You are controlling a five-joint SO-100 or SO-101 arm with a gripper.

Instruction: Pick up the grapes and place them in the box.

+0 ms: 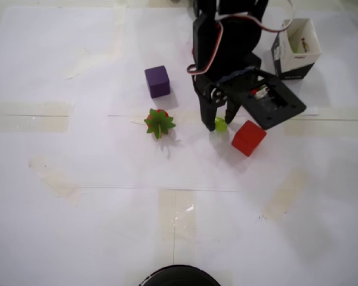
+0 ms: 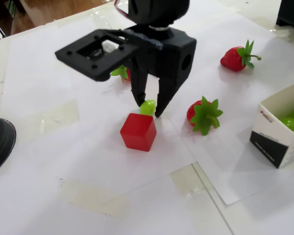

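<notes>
gripper [image 2: 150,110] jaws apart, straddling one grape [image 2: 147,107]; box [image 2: 279,142] label print too small to read.

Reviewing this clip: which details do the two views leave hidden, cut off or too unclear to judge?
- Whether the gripper touches the grape: unclear in both views.
- How many grapes are in the box: its wall hides most in the fixed view; too small overhead.
- Strawberry behind the arm: mostly covered in the fixed view.
- Dark round thing: cut off by the overhead view's bottom edge.
</notes>
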